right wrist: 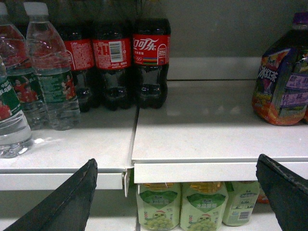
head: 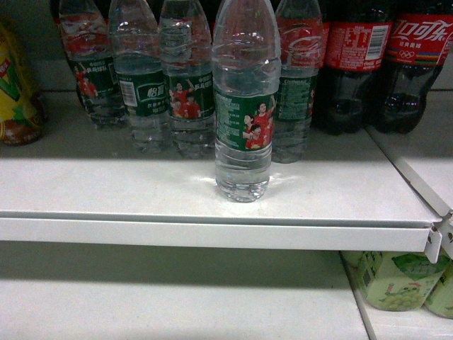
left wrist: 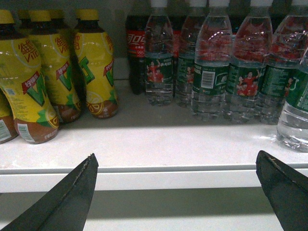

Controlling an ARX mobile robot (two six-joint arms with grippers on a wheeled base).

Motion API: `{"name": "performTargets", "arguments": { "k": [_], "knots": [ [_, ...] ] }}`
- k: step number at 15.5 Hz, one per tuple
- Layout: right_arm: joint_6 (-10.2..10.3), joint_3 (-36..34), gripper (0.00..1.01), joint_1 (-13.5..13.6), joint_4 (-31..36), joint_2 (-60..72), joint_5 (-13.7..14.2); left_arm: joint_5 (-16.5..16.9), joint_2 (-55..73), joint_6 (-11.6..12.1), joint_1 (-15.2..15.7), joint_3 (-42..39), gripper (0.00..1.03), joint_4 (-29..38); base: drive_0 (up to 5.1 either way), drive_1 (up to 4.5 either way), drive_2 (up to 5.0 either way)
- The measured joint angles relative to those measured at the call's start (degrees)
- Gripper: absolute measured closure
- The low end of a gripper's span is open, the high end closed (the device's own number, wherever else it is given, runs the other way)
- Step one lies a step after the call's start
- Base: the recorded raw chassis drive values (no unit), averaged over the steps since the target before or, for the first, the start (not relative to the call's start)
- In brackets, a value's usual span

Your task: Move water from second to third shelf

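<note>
Nearest the head camera, the water bottle stands upright, alone before its row near the shelf edge. It lies right of the left hand and left of the right hand, both released and empty.

A white shelf holds many drinks. One water bottle stands alone near the front edge. More water bottles stand in a row behind it. Dark cola bottles stand to the right, and yellow bottles to the left. On the lower shelf stand pale green bottles.
</note>
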Motion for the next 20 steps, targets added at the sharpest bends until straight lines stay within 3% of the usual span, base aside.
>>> {"name": "performTargets", "arguments": {
  "k": [20],
  "knots": [
    [0.00, 0.00, 0.03, 0.00, 0.00, 0.00, 0.00, 0.00, 0.00, 0.00, 0.00, 0.00, 0.05, 0.00, 0.0, 0.00, 0.0]
  ]
}}
